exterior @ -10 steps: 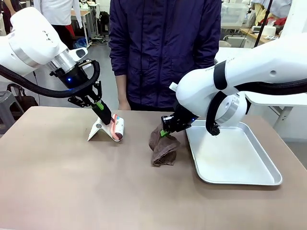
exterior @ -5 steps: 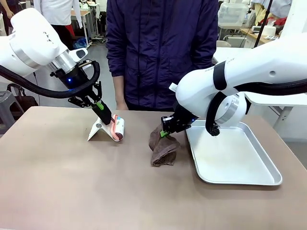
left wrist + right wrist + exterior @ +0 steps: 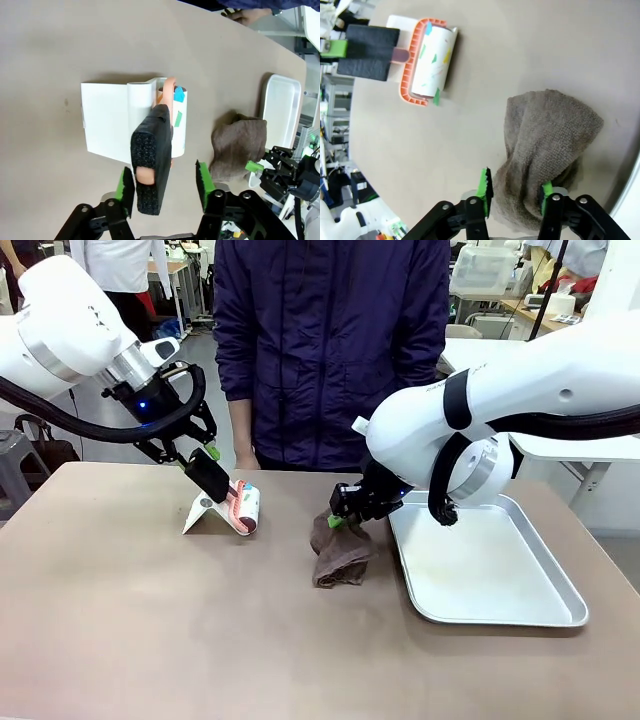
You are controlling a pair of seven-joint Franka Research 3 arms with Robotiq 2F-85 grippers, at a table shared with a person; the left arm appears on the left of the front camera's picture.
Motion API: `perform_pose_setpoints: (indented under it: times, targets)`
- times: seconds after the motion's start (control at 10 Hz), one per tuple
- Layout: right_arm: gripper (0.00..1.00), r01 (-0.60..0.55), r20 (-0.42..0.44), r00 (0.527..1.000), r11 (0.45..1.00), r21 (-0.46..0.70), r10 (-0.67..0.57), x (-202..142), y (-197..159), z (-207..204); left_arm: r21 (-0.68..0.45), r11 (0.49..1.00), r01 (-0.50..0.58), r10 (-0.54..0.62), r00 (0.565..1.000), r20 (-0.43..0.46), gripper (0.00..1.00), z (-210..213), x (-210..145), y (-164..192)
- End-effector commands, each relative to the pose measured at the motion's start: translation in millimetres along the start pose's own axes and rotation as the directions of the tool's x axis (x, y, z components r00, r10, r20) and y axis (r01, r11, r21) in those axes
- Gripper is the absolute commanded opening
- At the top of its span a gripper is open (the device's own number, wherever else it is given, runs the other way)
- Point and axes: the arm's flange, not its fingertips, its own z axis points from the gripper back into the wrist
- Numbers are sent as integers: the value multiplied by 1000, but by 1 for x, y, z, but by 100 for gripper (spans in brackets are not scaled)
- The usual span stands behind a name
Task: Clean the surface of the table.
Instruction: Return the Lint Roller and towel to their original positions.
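Note:
The taupe-brown table [image 3: 150, 640] carries a lint roller [image 3: 245, 508] with an orange frame and a white roll speckled with coloured bits, resting on a white stand [image 3: 203, 514]. Its black foam handle [image 3: 151, 160] lies between the fingers of my left gripper [image 3: 206, 464], which is open; one green pad [image 3: 125, 182] sits close to the foam and the other stands off. A brown cloth [image 3: 340, 555] lies crumpled beside the tray. My right gripper [image 3: 343, 517] is open over the cloth's upper end, with a fold of cloth [image 3: 540, 145] bunched between its pads.
A shallow silver metal tray [image 3: 545, 615] sits at the right of the table, close to the cloth. A person in a dark jacket [image 3: 330, 340] stands at the far edge, one hand [image 3: 245, 15] near the table. The near half of the table is bare.
Both grippers have gone from shut to open. The left one has drawn slightly back up the roller's handle, and the cloth has slumped a little under the right one.

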Motion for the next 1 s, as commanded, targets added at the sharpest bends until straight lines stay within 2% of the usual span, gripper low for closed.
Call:
perform_pose_setpoints:
  times: [0.0,0.1,0.4,0.5,0.7,0.9]
  targets:
    - [88,16,-5,1000,1000,7,-16,1,-2,-1,-11,999,-35,36,999,22,100,10,0,6]
    - [98,18,-3,1000,1000,6,-18,2,-2,-1,-17,999,-40,41,999,23,100,15,0,10]
    - [100,33,-25,999,999,-43,-34,3,-11,6,-94,994,-55,53,998,-18,100,60,-27,31]
    - [100,45,10,999,997,-71,-44,3,-17,16,-142,989,-42,38,999,-31,100,84,-49,41]
    - [100,95,71,993,995,-22,-94,-6,-33,41,-257,966,31,-35,999,-11,100,130,-105,63]
    - [100,133,78,986,981,140,-145,-44,-60,72,-423,897,133,-145,989,4,100,167,-178,102]
